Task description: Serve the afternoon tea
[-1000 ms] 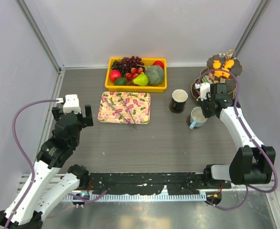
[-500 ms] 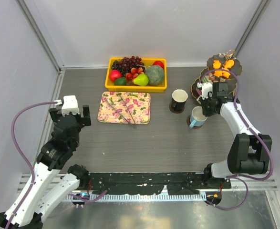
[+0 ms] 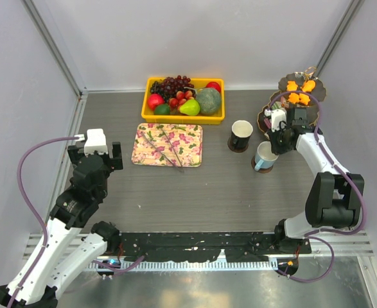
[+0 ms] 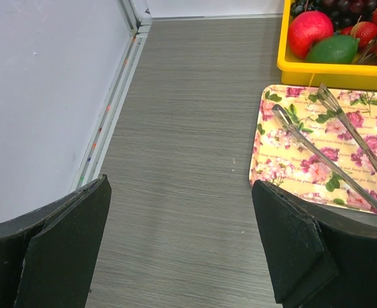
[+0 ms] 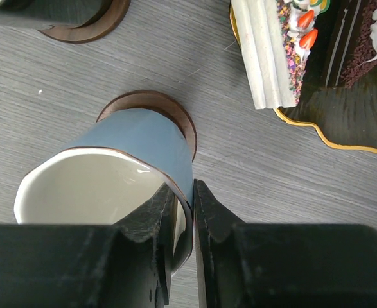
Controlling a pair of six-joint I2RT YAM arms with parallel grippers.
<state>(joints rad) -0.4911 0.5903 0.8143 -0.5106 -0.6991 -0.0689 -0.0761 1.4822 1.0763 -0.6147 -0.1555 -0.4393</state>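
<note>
The light-blue cup (image 3: pixel 263 158) (image 5: pixel 137 138) sits on a round brown coaster (image 5: pixel 175 109), leaning a little. My right gripper (image 3: pixel 273 151) (image 5: pixel 191 192) is shut on its rim, one finger inside and one outside the wall. To the left of it stands the black cup (image 3: pixel 241 135) on its own coaster. The dark gold-rimmed stand (image 3: pixel 316 108) rises just behind, with orange pastries (image 3: pixel 299 85) on top and a cake piece (image 5: pixel 271 51) on the bottom tier (image 5: pixel 342 122). Far to the left, my left gripper (image 3: pixel 96 157) (image 4: pixel 182 186) hangs open over bare table.
A yellow crate of fruit (image 3: pixel 183 97) stands at the back middle. In front of it lies a floral tray (image 3: pixel 167 144) with metal tongs (image 4: pixel 329 147) on it. Grey walls close in on the left, back and right.
My right wrist has shifted slightly back toward the stand while still gripping the cup, which has barely moved. The left gripper has barely moved.
</note>
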